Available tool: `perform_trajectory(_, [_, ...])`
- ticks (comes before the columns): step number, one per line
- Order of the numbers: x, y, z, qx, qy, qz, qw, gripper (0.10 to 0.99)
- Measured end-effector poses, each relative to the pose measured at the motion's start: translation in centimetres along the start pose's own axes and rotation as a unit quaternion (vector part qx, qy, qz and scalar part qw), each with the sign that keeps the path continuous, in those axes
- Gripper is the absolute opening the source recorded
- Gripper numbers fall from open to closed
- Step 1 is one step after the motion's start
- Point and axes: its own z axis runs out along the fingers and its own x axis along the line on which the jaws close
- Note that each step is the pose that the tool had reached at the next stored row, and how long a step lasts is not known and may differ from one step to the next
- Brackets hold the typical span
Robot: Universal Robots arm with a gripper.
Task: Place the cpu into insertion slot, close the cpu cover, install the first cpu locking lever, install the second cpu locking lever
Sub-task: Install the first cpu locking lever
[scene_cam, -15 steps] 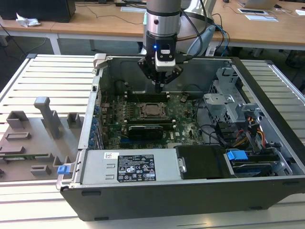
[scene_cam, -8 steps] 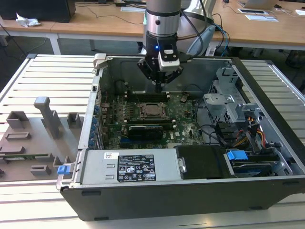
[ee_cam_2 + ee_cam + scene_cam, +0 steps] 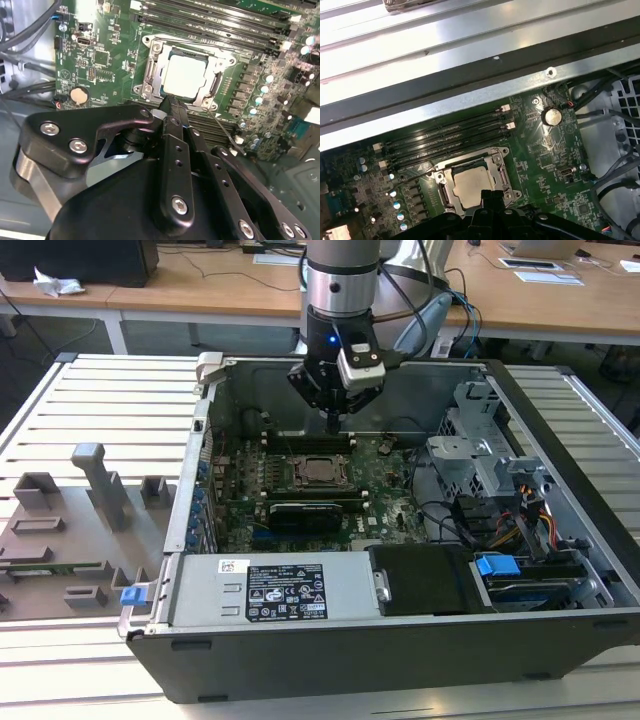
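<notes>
Gripper (image 3: 170,102) jaws pinched together, empty, tips in the air above the board. cpu (image 3: 186,76) seated in insertion slot (image 3: 162,80), cover down. Likely light, rigid, delicate underneath; hold by edges only.

The claw (image 3: 172,104) hides one edge of the cpu cover (image 3: 151,72)

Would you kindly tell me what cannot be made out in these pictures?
- Cpu cover, edge nearest the gripper: hidden behind the fingers in both wrist views.
- Under the cpu: covered by its own metal top.
- Arm: cut off by the exterior view's top edge.
</notes>
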Motion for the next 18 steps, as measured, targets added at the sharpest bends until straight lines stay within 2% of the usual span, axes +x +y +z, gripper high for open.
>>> perform_trajectory(6, [0.0,0.0,0.0,-0.0017,-0.0004,-0.03,0.9995,0.106])
perform_trajectory(8, [0.0,0.0,0.0,-0.0027,-0.0007,-0.048,0.9989,0.106])
perform_trajectory(11, [0.0,0.0,0.0,-0.0038,-0.0009,-0.067,0.9978,0.106])
perform_trajectory(15, [0.0,0.0,0.0,-0.0057,-0.0014,-0.101,0.9949,0.106])
perform_trajectory(18, [0.0,0.0,0.0,-0.0064,-0.0016,-0.112,0.9937,0.106])
